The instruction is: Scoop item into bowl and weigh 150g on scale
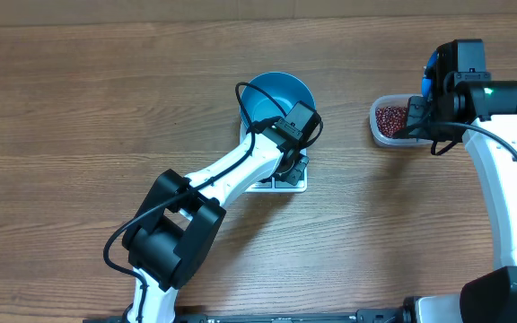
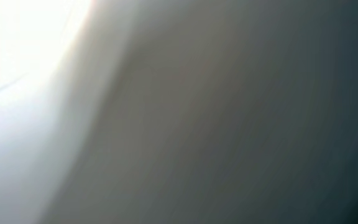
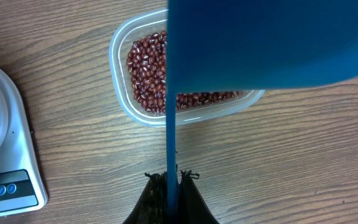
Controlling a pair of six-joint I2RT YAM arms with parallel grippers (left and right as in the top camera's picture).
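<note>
The blue bowl sits on the white scale at mid-table. My left gripper hangs low over the scale's front edge, just before the bowl, and is shut; its wrist view is a grey blur. My right gripper is shut on the thin handle of a blue scoop. That scoop hovers over a clear tub of dark red beans, hiding the tub's right half. In the overhead view the right gripper is above the tub's right part.
The right wrist view catches the scale's corner with its display and buttons at the lower left. Bare wood table lies to the left and in front. The right arm runs down the right side.
</note>
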